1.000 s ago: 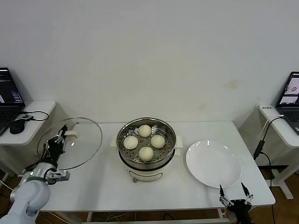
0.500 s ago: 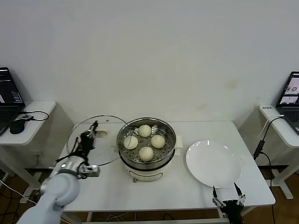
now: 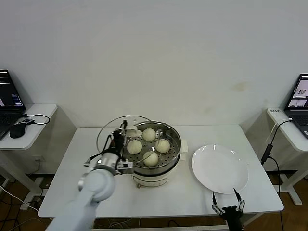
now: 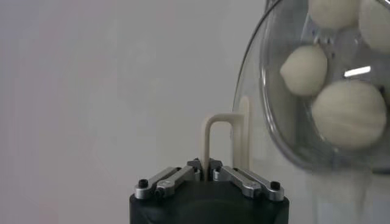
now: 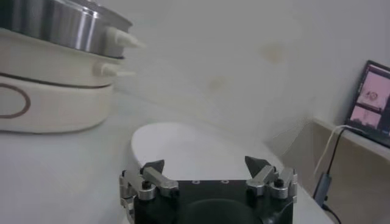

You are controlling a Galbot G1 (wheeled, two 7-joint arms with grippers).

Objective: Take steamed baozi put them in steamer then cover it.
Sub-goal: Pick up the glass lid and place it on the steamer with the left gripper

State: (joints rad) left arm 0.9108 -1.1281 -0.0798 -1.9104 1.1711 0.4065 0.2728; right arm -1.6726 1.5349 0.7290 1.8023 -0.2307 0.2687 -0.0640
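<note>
Four cream-white baozi (image 3: 150, 158) sit on the perforated tray of the steel steamer (image 3: 174, 155) at the table's middle. My left gripper (image 3: 119, 136) is shut on the bar handle (image 4: 218, 140) of the clear glass cover (image 3: 115, 126), holding it tilted, partly over the steamer's left rim. Through the glass the left wrist view shows the baozi (image 4: 349, 114). My right gripper (image 3: 226, 206) is open and empty at the table's front edge, in front of the plate.
A flat white plate (image 3: 220, 168) lies right of the steamer, also in the right wrist view (image 5: 195, 143). Side desks with laptops stand at far left (image 3: 8, 94) and far right (image 3: 299, 98). A cable (image 3: 267, 144) hangs off the right table edge.
My left gripper has carried the cover rightward from beyond the table's left edge to the steamer's left rim. My right gripper has drifted slightly left and lower.
</note>
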